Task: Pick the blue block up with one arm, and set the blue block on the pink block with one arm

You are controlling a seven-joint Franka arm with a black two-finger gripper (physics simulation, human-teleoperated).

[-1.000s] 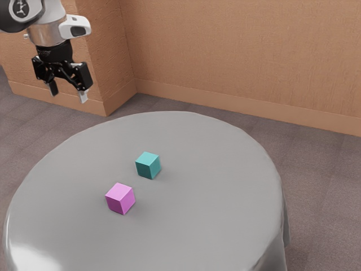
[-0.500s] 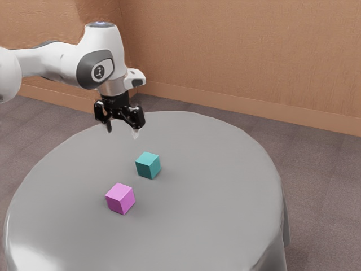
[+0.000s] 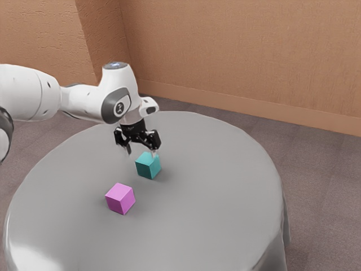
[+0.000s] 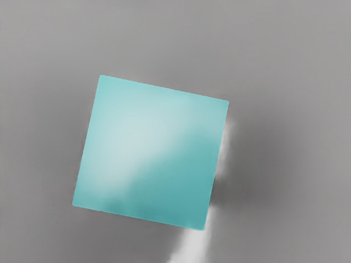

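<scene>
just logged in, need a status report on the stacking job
Pincer open, hovering just above the teal block, no grip. Teal block flat on the grey table, pink block apart from it. Nothing in the way.

The arm is cut off at the exterior view's left edge, the table at its lower edge. In the wrist view, a pale blurred streak touching the block cannot be identified

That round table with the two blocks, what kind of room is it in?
Probably a plain indoor room: tan walls with a wooden baseboard, grey carpet, and a cloth-draped table.
</scene>
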